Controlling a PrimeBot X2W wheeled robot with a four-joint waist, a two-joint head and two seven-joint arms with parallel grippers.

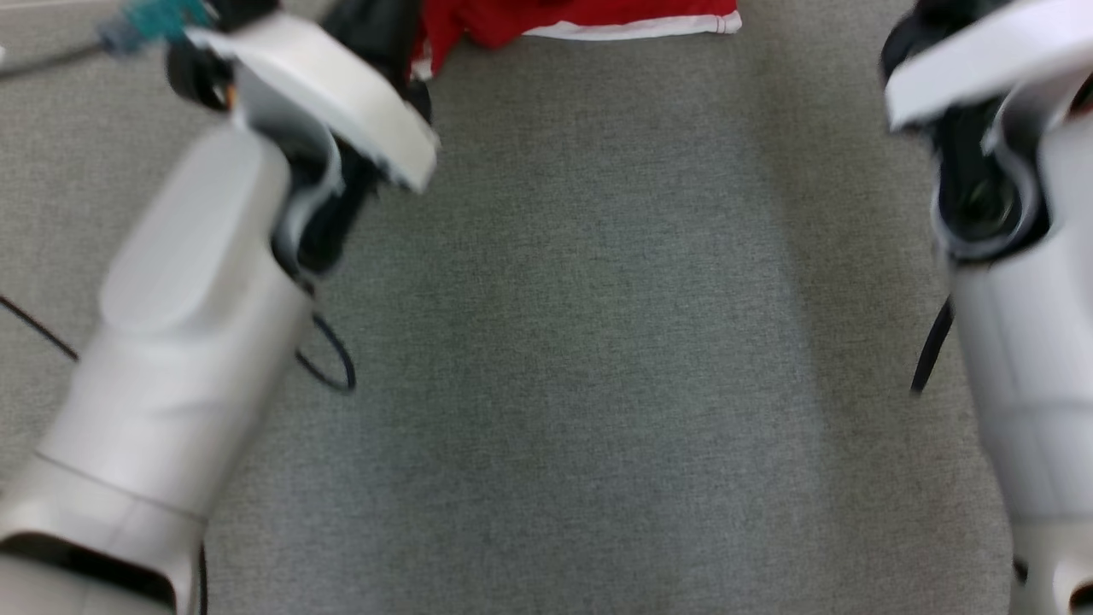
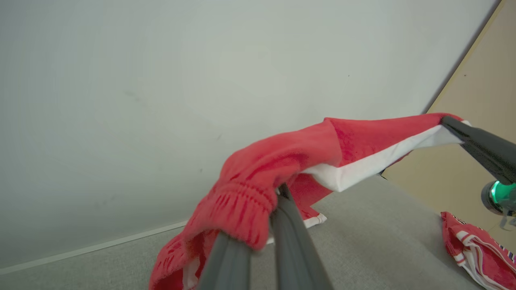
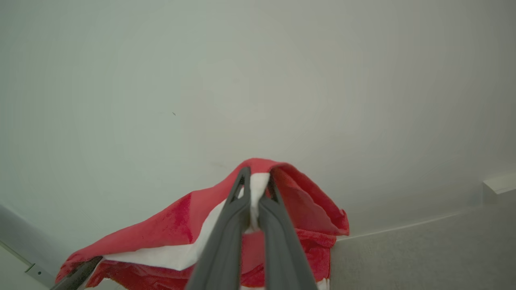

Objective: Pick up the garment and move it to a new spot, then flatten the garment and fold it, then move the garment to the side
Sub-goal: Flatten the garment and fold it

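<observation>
Pale left forearm and right forearm frame a bare stretch of grey tabletop in the head view. The red garment, trimmed in white, shows at the far edge ahead of them, and a black cable loops beside the left forearm. In the left wrist view the left end effector is pinched narrow on the garment's ribbed waistband, while the right end effector, off to its right and higher, clamps the white-striped end. The cloth hangs stretched between the two, its lower hem sagging about to the tabletop just beyond the left end effector. A second red garment lies crumpled on the tabletop to the right of the left end effector, and a white wall rises ahead. In the right wrist view the right end effector's fingers close on the white band, with the other's dark finger at the cloth's lower left corner. The work appears to be in the carry to a new spot, or at the start of flattening. The next move likely calls for both grips to hold firm, the end effectors apart to tension the cloth, and a lowering onto bare tabletop clear of the second garment, which could snag; the cable is a lesser hazard.
</observation>
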